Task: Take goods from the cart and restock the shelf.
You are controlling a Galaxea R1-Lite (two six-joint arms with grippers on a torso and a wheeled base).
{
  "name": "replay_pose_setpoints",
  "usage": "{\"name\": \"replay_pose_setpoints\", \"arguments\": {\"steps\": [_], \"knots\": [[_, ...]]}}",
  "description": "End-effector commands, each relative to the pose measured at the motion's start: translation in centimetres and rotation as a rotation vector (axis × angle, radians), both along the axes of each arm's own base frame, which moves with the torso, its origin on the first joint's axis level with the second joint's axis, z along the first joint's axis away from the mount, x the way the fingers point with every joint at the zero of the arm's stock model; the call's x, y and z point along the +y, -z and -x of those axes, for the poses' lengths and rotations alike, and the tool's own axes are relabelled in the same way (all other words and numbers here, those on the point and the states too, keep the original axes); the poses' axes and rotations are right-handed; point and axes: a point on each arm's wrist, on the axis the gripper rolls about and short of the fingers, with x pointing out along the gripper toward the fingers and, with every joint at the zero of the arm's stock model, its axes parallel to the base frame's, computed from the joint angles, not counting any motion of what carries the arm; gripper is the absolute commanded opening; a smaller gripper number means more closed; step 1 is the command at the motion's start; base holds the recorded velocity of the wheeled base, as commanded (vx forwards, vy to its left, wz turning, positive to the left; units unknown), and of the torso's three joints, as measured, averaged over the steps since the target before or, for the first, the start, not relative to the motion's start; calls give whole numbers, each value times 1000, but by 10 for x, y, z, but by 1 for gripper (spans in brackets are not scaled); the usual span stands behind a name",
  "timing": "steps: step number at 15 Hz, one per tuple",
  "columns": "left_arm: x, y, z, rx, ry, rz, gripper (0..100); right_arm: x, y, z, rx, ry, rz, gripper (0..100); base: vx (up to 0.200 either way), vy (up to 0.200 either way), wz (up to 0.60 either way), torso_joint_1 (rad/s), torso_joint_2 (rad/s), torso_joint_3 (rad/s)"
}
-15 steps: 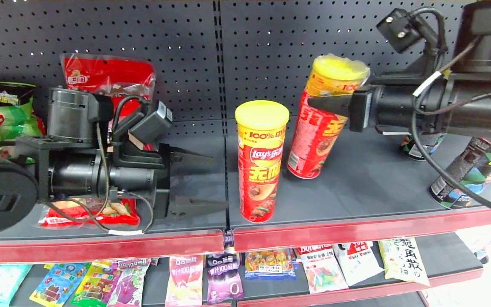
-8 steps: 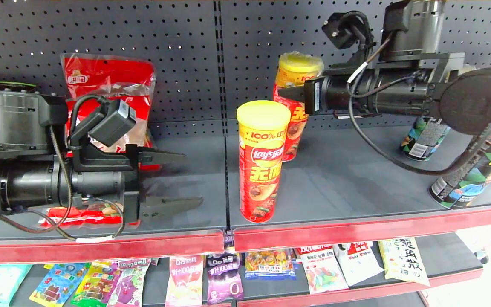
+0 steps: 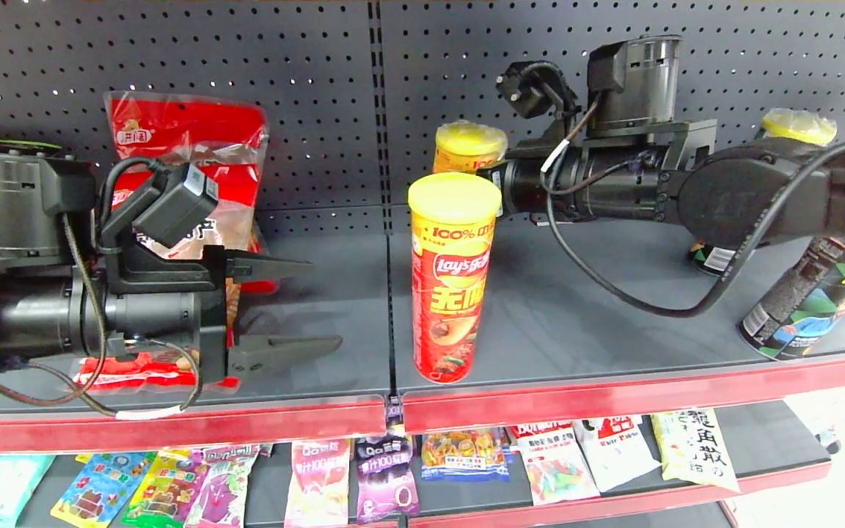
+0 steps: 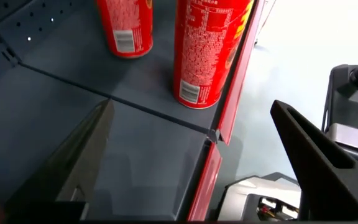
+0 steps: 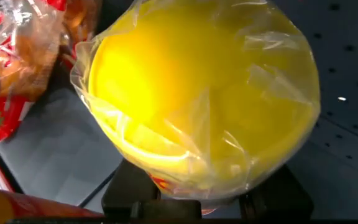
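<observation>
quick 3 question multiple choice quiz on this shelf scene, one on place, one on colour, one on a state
1. Where is the held can in the right end effector, relative to the front can?
A in front of it
B behind it
C on top of it

2. What colour are both cans' lids?
A blue
B white
C yellow

3. What state is the left end effector in?
A open, empty
B shut on a can
C shut on a bag

Answers:
1 B: it is nearer the pegboard, partly hidden by the front can.
2 C: both tops show yellow.
3 A: its fingers stand wide apart with nothing between.
</observation>
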Motion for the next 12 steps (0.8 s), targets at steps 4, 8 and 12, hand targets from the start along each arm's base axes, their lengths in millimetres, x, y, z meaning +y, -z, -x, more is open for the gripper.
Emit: {"name": "replay_pose_setpoints", "arguments": {"steps": [4,8,12], "knots": [[0,3,1,8,2,-3,100,7,1,-5,-2,-7,-6,0,0,0,0,0,0,0],[0,3,1,10,2,-3,100,7,3,-5,3,-10,-3,0,0,0,0,0,0,0],[0,3,1,10,0,-4,100,-1,-2,7,17,-3,-11,100,0,0,0,0,0,0]]}}
